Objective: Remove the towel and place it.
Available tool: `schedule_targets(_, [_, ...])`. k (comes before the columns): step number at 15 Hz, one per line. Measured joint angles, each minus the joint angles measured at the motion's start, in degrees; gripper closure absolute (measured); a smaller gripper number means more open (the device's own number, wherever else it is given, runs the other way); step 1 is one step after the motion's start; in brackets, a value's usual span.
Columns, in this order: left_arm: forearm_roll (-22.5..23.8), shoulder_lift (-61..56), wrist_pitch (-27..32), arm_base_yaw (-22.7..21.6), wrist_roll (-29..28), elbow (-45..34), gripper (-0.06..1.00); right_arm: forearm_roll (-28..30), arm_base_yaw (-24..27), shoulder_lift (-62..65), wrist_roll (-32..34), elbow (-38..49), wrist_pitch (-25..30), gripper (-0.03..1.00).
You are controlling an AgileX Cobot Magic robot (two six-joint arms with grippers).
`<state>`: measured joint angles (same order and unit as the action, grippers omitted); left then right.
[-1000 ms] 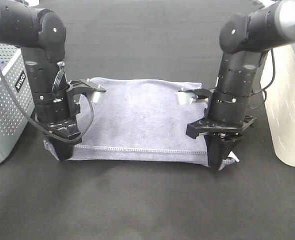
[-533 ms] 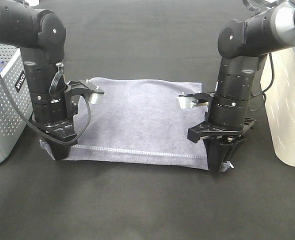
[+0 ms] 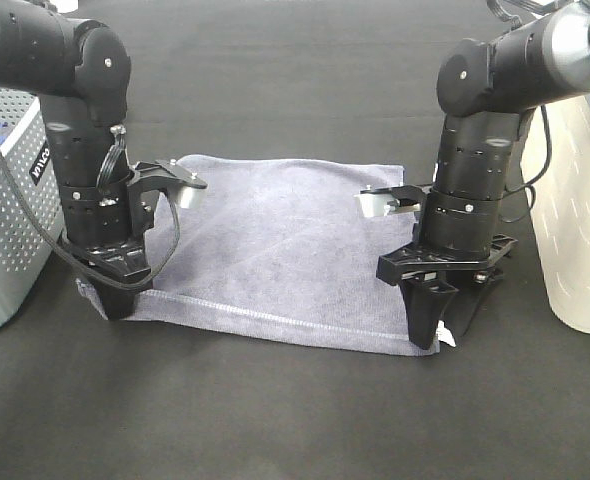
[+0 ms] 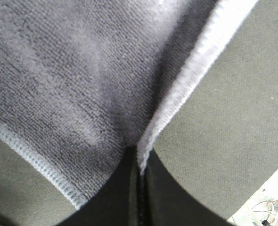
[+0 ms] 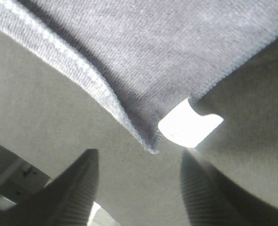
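The grey-lavender towel (image 3: 275,240) lies spread flat on the black table between the two arms. My left gripper (image 3: 115,305) points down at its near left corner and is shut on that corner; the left wrist view shows the towel's hem (image 4: 176,99) pinched between the closed jaws of the left gripper (image 4: 140,174). My right gripper (image 3: 440,335) stands over the near right corner with its jaws apart. In the right wrist view the towel corner (image 5: 143,108) and its white tag (image 5: 188,125) lie loose on the table, just beyond the open right gripper (image 5: 139,160).
A grey perforated basket (image 3: 5,200) stands at the left edge, close to the left arm. A white container (image 3: 575,220) stands at the right edge beside the right arm. Black table surface extends in front of and behind the towel.
The right gripper has opened and let go of the near right corner, which now lies on the table. The towel's near edge has shifted slightly toward the front. The left gripper keeps its hold.
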<state>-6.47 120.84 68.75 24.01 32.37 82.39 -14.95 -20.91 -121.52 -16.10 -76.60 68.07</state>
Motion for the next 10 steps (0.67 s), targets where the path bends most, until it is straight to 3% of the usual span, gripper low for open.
schedule_targets(6, [0.0, 0.0, 0.0, 0.0, -0.9, 0.0, 0.93, 0.5, 0.0, 0.3, 3.2, 0.0, 1.3, 0.42])
schedule_targets(10, [-0.4, 0.0, 0.2, 0.0, -1.0, 0.0, 0.8, 0.1, 0.0, 1.3, 4.1, 0.9, 1.3, 0.42])
